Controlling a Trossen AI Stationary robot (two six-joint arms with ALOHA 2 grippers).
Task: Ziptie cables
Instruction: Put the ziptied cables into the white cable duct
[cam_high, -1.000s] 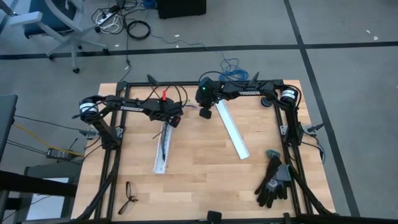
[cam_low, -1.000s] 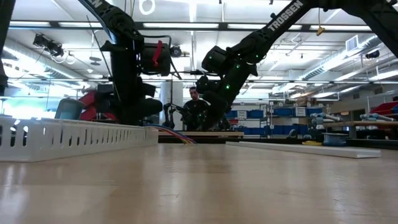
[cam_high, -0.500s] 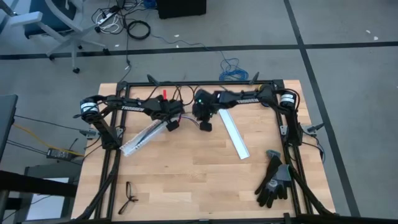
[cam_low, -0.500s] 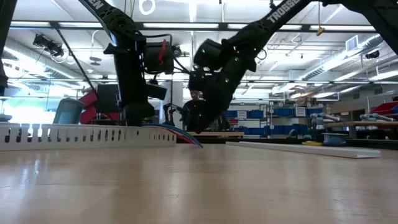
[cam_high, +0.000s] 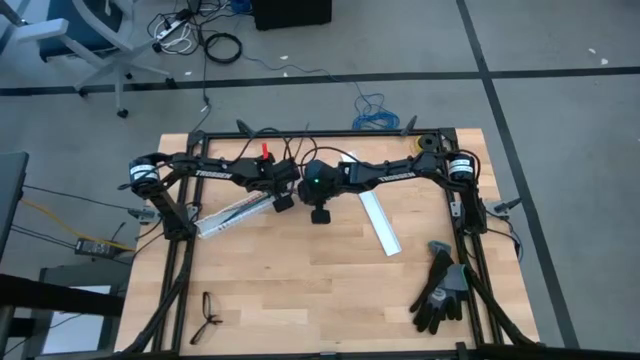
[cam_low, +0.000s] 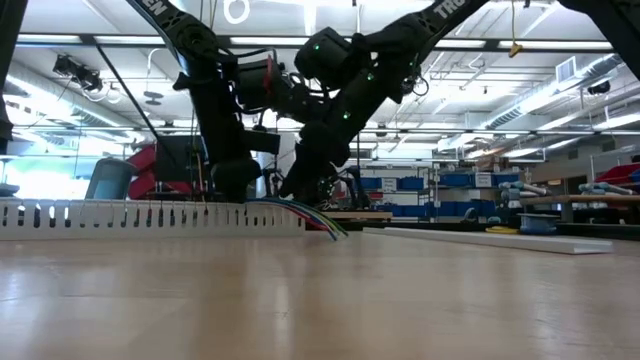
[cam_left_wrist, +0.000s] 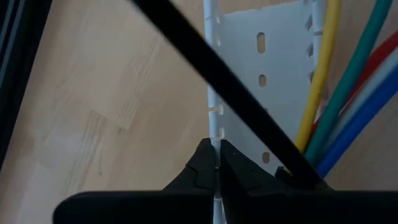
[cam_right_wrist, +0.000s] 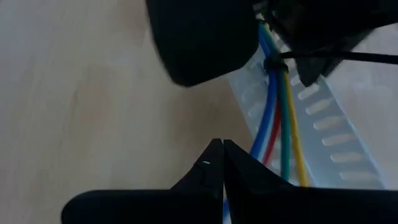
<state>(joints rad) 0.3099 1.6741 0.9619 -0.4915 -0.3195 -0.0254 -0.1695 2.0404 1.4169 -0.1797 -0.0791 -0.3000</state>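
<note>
The cables (cam_left_wrist: 348, 93) are yellow, green, red, white and blue wires. They run along a long white slotted channel (cam_high: 232, 213) and spill from its end onto the table (cam_low: 325, 222). A black tie (cam_right_wrist: 273, 63) rings them, and a black strip (cam_left_wrist: 217, 81) crosses the channel. My left gripper (cam_high: 281, 201) is at the channel's right end, shut on its wall. My right gripper (cam_high: 320, 213) is shut just right of it, with its tips (cam_right_wrist: 222, 149) beside the wires (cam_right_wrist: 277, 124). My left gripper (cam_left_wrist: 216, 158) pinches the slotted side wall (cam_left_wrist: 214, 118) of the white channel between its two fingers, at the channel's right end, coming from above. The rest of the channel lies on the table. My right gripper is next to the wires; I cannot tell whether it touches them.
A second white channel (cam_high: 378, 222) lies right of the grippers. Black gloves (cam_high: 440, 290) sit near the table's right near corner and a pair of glasses (cam_high: 208, 315) at its left near side. A black frame (cam_high: 180, 270) runs round the table.
The channel has swung about on the table: its free end went from pointing at the near edge to pointing left, while the end at my left gripper stayed roughly in place. My right gripper has moved left and nearer, close to my left gripper.
</note>
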